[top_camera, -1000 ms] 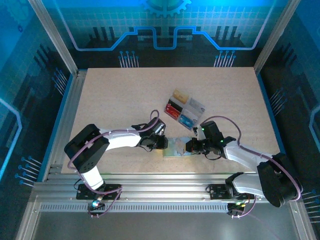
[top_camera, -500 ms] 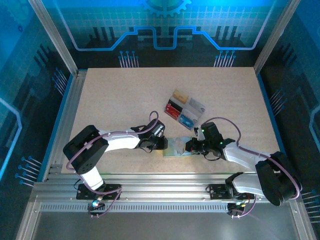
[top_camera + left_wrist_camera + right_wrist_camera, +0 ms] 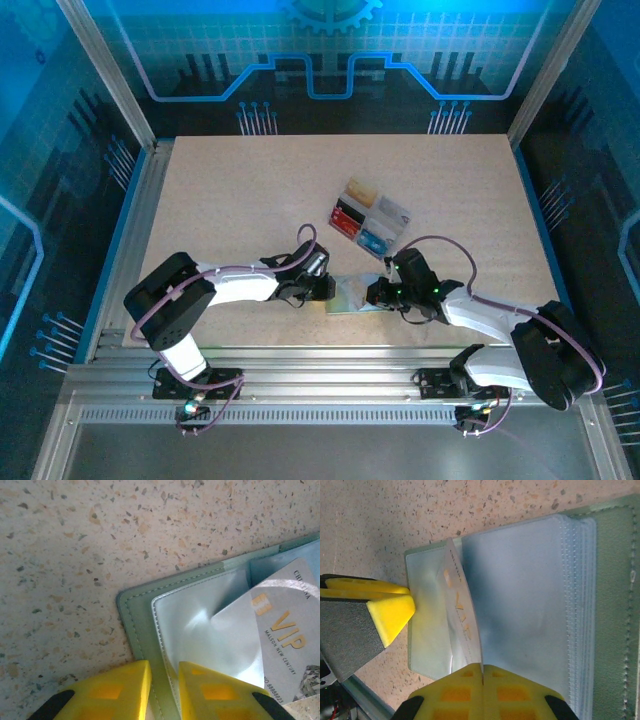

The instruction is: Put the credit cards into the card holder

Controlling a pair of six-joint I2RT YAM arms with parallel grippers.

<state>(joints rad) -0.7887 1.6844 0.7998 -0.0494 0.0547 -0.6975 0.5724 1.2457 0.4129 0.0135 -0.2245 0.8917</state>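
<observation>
Right wrist view: the right tool point(image 3: 483, 677) pinches a pale credit card point(image 3: 461, 611), partway into a clear sleeve point(image 3: 520, 590) of the open card holder point(image 3: 615, 605) lying on the table point(image 3: 380, 520). The left tool point(image 3: 164, 682) clamps the holder's edge. Best slide it in flat and square, holder pinned.

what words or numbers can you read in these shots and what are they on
"VIP": large gold letters on the pale credit card, which is partly slid into the card holder.
"MALSON NEW CENTURY": small dark print beneath, best reading.
"CIU": the card's top edge, cut off by the frame.
"8888023": lower edge, start hidden.
Right wrist view: the card's gold lettering is too skewed to read.
</observation>
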